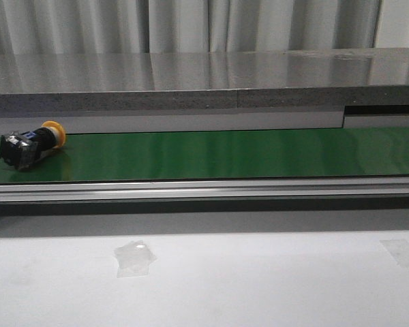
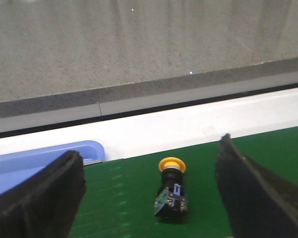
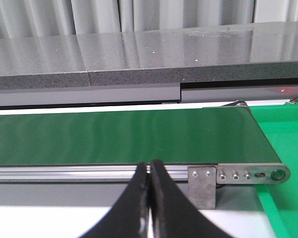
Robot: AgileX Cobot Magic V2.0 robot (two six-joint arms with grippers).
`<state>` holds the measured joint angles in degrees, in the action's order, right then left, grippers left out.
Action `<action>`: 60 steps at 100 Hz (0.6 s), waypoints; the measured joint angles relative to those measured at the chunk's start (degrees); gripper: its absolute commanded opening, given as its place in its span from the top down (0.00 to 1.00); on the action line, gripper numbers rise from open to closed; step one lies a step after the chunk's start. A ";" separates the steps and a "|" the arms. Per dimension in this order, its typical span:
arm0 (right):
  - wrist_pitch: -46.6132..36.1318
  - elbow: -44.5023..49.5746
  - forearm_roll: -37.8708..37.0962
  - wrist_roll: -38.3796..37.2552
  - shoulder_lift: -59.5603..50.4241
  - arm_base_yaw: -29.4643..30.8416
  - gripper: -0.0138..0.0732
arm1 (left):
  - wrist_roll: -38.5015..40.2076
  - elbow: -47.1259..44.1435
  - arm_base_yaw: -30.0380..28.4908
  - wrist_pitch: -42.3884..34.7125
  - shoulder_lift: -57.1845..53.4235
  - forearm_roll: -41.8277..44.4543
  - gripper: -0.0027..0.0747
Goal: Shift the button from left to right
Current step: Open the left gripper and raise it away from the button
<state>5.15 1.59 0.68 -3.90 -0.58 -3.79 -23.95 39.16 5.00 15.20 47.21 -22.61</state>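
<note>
Pre-grasp stage: left gripper point(image 2: 149, 198) spread wide clear of button point(image 2: 171, 191) lying on belt point(image 1: 225, 153); right gripper point(image 3: 149, 203) closed, empty. Next: descend, clamp.

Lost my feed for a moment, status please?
Left pincer open, empty, button lying on its side on the green belt clear of its fingers. Right pincer shut, empty. Belt ahead unobstructed.

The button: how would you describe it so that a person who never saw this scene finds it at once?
Look at the long green conveyor belt that crosses the front view, and follow it to its far left end. There the button lies on its side, alone on the belt. Its round yellow-orange head and black blocky body stand out against the green.
</note>
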 measured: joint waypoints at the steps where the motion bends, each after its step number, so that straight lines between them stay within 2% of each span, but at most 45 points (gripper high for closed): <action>1: 0.00 0.00 0.00 0.00 0.00 0.00 0.92 | 0.00 -0.67 0.00 -0.56 -0.70 0.00 0.27; 19: 0.00 0.00 0.00 0.00 0.00 0.00 0.92 | -0.12 -7.96 0.00 -5.95 -9.91 -0.22 0.27; 60: 0.00 0.00 0.00 0.00 0.00 0.00 0.92 | -0.22 -18.67 0.00 -6.93 -28.82 -0.22 0.27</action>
<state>5.15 1.59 0.68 -3.90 -0.58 -3.79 -24.17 20.49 5.00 8.27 18.39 -22.84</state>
